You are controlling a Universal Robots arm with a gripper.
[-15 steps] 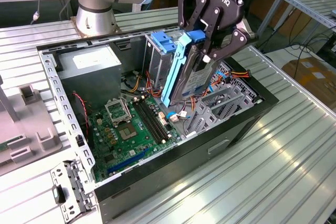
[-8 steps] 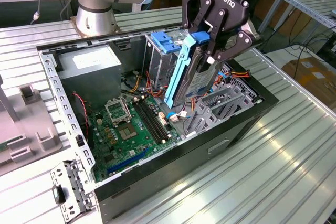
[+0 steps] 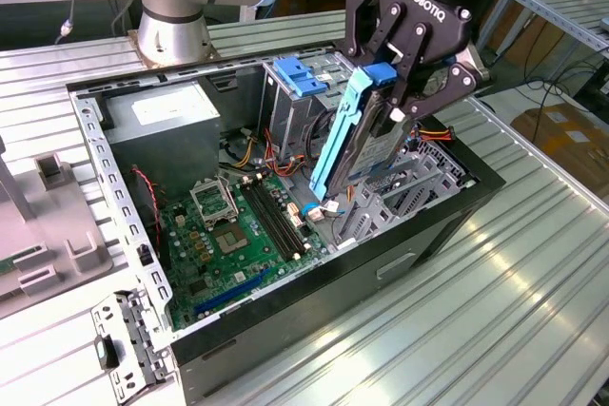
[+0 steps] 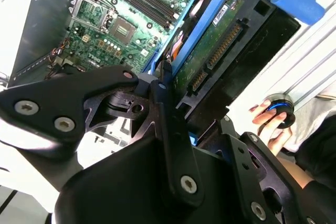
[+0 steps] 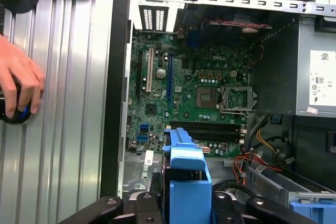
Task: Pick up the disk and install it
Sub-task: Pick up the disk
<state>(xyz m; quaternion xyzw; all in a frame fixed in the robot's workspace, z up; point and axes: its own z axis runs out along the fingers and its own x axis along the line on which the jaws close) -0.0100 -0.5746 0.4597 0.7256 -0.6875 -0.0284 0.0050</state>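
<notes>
above one open computer case (image 3: 423,235), the one gripper (image 3: 404,102) clamps its jaws on one tilted disk (image 3: 340,143)

disk (image 3: 357,145) | black, blue-railed | tilted on edge | aloft over computer case (image 3: 381,263)

A robotics lab: ribbed aluminium workbench (image 3: 457,320), opened computer case (image 3: 400,259), robot arm's base (image 3: 171,35).

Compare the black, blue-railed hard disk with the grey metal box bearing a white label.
The disk is slim, black and blue-framed; the box is bulky and grey. The disk hangs tilted in the gripper; the box sits flat inside the computer case. Both are rectangular.
</notes>
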